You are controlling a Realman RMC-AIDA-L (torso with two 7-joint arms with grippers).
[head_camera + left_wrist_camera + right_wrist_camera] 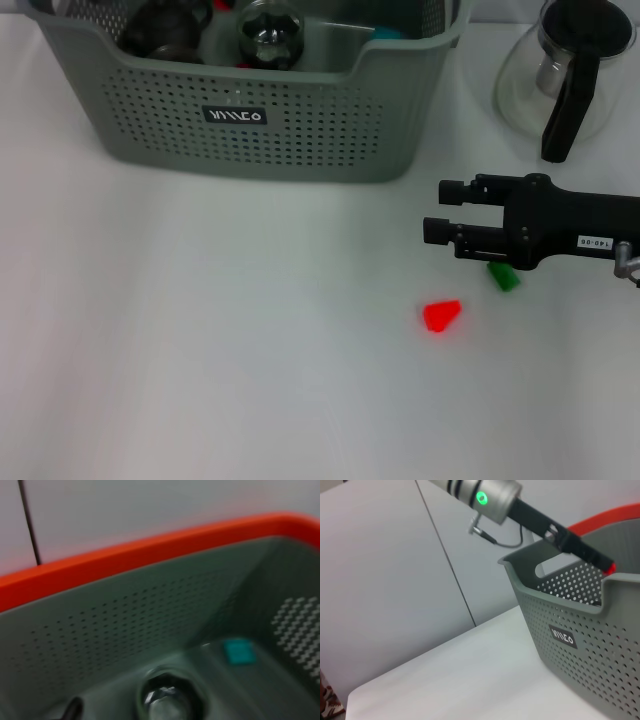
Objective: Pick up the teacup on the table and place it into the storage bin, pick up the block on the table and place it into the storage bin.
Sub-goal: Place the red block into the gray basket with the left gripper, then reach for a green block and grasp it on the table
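The grey-green storage bin (300,125) stands at the back of the table, its black label facing me. Inside it lie a clear glass teacup (270,35), a dark pot (165,28) and a teal block (388,32). The left wrist view looks down into the bin at the teacup (170,700) and the teal block (239,651). In the right wrist view my left gripper (606,566) reaches over the bin's rim (555,590). My right gripper (435,210) hovers open and empty at the right, just above a green block (503,277). A red block (441,315) lies on the table nearby.
A glass carafe (565,75) with a black handle stands at the back right, behind my right arm. An orange-red band (150,550) runs behind the bin's far wall. White tabletop (200,330) spreads in front of the bin.
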